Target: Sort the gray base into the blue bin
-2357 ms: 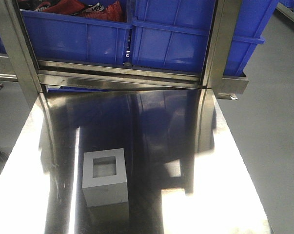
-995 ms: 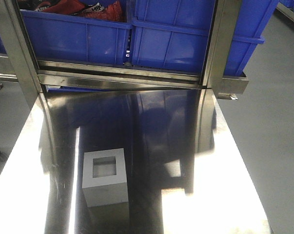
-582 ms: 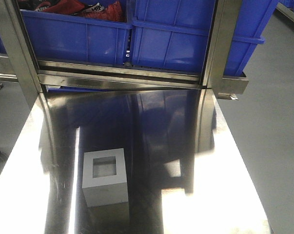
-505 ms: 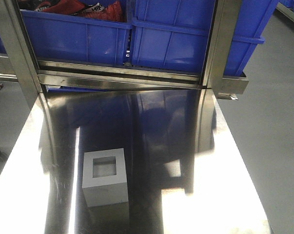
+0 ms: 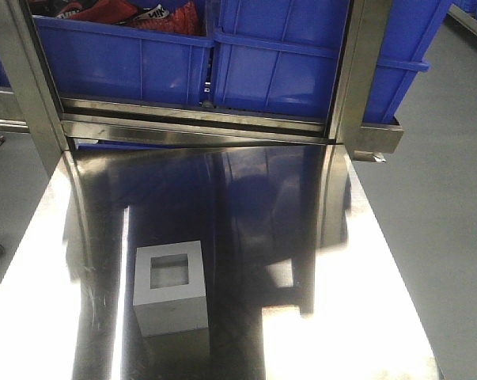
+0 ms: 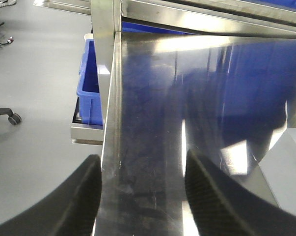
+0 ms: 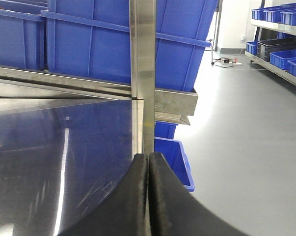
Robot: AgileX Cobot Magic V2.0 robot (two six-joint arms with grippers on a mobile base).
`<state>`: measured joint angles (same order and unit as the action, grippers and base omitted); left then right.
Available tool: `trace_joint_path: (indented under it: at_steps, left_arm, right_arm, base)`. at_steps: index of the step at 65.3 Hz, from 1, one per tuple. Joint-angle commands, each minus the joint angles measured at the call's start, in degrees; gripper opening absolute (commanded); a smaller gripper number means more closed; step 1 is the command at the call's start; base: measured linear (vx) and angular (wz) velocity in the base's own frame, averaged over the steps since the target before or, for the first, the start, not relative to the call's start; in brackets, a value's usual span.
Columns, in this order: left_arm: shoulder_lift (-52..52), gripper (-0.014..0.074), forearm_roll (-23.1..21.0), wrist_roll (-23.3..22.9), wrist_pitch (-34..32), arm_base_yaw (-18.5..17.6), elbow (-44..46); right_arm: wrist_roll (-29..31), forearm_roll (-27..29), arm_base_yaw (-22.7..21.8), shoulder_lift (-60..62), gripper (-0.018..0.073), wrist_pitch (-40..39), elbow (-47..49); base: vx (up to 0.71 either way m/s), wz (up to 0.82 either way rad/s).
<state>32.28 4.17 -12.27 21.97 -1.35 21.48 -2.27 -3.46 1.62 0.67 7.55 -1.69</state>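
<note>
Left gripper (image 6: pixel 143 164) gaping wide, empty, right gripper (image 7: pixel 148 160) pinched closed; gray base (image 5: pixel 171 289) sits recess-up on the steel table (image 5: pixel 365 317), well apart from the blue bin (image 5: pixel 278 71); an off-centre closure risks skidding it across the polished surface

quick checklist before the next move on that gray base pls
1. Is the gray base upright on the steel table, recess up, nothing touching it: ok.
2. Is the left tool open: ok.
3. Is the left tool lined up on the gray base: not ok; the block sits off to the side in the left wrist view.
4. Is the right tool shut and empty at the table's edge: ok.
5. Is there room in the blue bin: cannot tell, its inside is hidden.
</note>
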Motion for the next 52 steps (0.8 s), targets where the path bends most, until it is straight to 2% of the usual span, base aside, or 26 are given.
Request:
trace_joint_path:
  at_steps: [1,8,15,22,33,36,43,52]
  left_arm:
    - [0.5,0.0377,-1.0,-0.4,-4.9,-0.2,2.3]
    - [0.6,0.0377,-3.8,0.4,-4.6,-0.2,4.2]
    - [2.2,0.0377,-7.8,4.8,-3.7,-0.4,8.2]
    - [5.1,0.0377,-15.4,12.3,-1.4,-2.1,12.7]
    - [11.7,0.0377,-31.8,25.9,2.8,-6.9,18.7]
    - [14.0,0.0377,-34.6,28.6,3.8,-8.2,20.0]
    - [19.3,0.0377,-38.4,31.3,5.3,-11.2,22.1]
    - [25.8,0.0377,-38.3,31.3,5.5,-16.0,24.2]
  right_arm:
    - [0.4,-0.4,-0.2,0.7,-0.0009,-4.2,-0.9]
    - [0.4,-0.4,-0.2,0.7,-0.0009,-4.2,-0.9]
    - [0.4,-0.4,-0.2,0.7,-0.0009,-4.2,-0.9]
    - [0.4,-0.4,-0.2,0.7,-0.0009,-4.2,-0.9]
    - [0.4,-0.4,-0.2,0.7,-0.0009,-4.2,-0.9]
    - [0.4,-0.4,-0.2,0.7,-0.0009,-4.2,-0.9]
    - [0.4,-0.4,-0.2,0.7,-0.0009,-4.2,-0.9]
    - [0.4,-0.4,-0.2,0.7,-0.0009,-4.2,-0.9]
  base:
    - [0.00,0.00]
    - [0.00,0.00]
    - [0.00,0.00]
    - [0.00,0.00]
    - [0.00,0.00]
    - [0.00,0.00]
    - [0.00,0.00]
    - [0.00,0.00]
